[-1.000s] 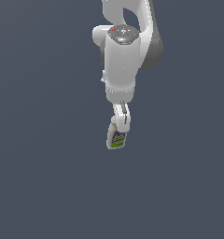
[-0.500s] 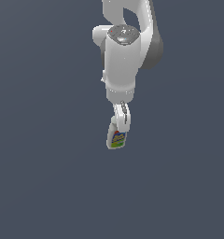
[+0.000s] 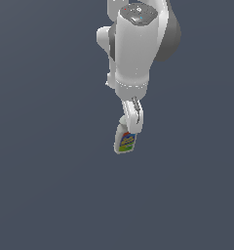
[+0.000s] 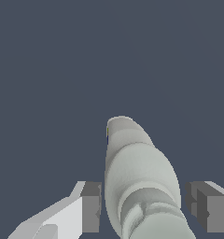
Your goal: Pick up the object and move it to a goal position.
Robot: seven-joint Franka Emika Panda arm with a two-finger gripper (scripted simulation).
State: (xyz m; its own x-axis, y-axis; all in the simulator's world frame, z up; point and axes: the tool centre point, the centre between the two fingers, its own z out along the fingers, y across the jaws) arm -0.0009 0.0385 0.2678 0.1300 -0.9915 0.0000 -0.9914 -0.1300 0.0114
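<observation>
The object, a small white bottle (image 3: 126, 142) with a blue, red, yellow and green label, hangs from my gripper (image 3: 129, 128) in mid-air, neck up between the fingers. The white arm comes down from the top of the exterior view. In the wrist view the bottle's white body (image 4: 137, 172) fills the space between the two grey finger pads (image 4: 91, 207), which press on its sides near the neck; my gripper (image 4: 144, 212) is shut on it. The label is hidden in the wrist view.
Only a plain dark grey-blue background surrounds the arm and bottle in both views. No goal marker or other object shows.
The arm's upper links have turned and shifted slightly to the exterior view's right and up. The bottle stays gripped, almost in the same place.
</observation>
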